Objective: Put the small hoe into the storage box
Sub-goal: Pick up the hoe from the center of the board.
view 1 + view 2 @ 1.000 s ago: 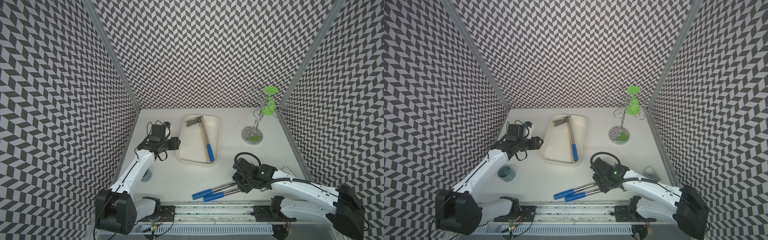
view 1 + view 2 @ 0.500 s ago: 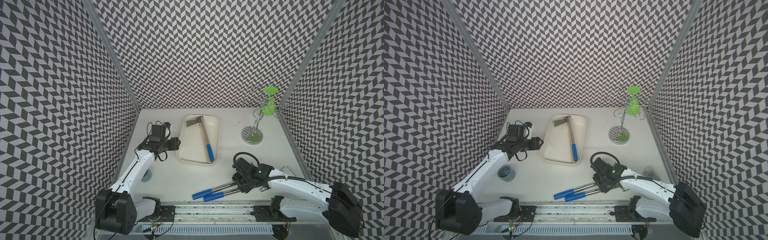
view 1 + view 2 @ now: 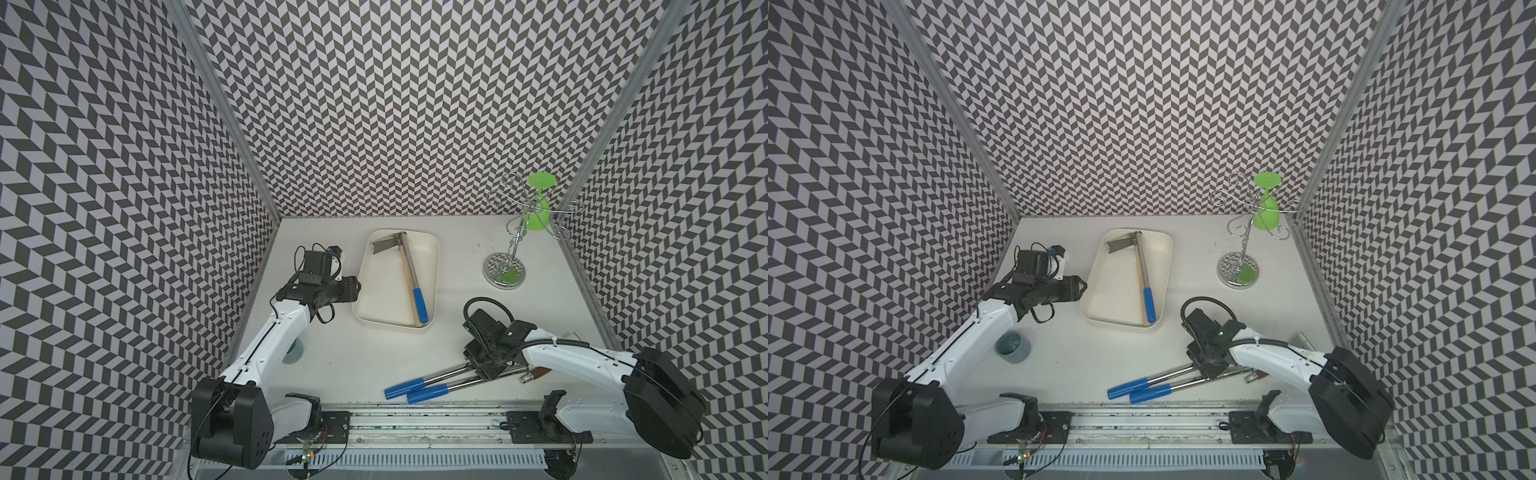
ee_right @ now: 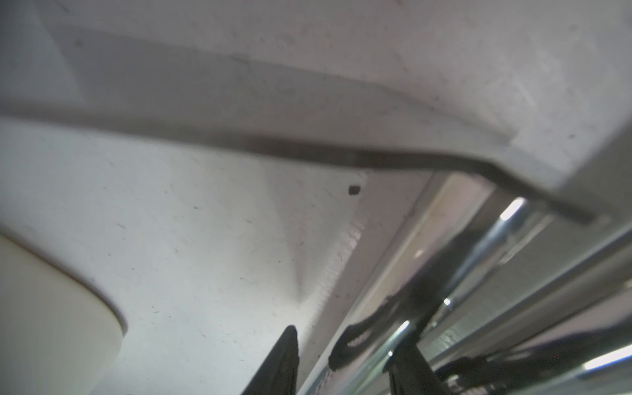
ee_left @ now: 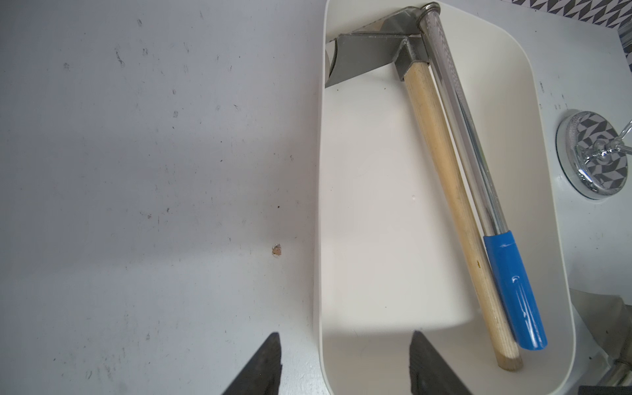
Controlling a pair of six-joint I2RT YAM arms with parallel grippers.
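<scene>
Obscuring two hoes (image 3: 432,392): right arm (image 3: 573,357)

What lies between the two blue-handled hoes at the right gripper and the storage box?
Nothing visible: only bare table separates the blue-handled hoes, under the right gripper, from the storage box. Two other hoes already lie inside it, with floor free beside them.

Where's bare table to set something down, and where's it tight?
Free: table between storage box and glass rack; the strip between the box's near wall and the two loose hoes; the box floor beside the stored hoes. Tight: near edge, where the right hand sits over the loose hoes' shafts; the left hand hovers at the box's rim.
</scene>
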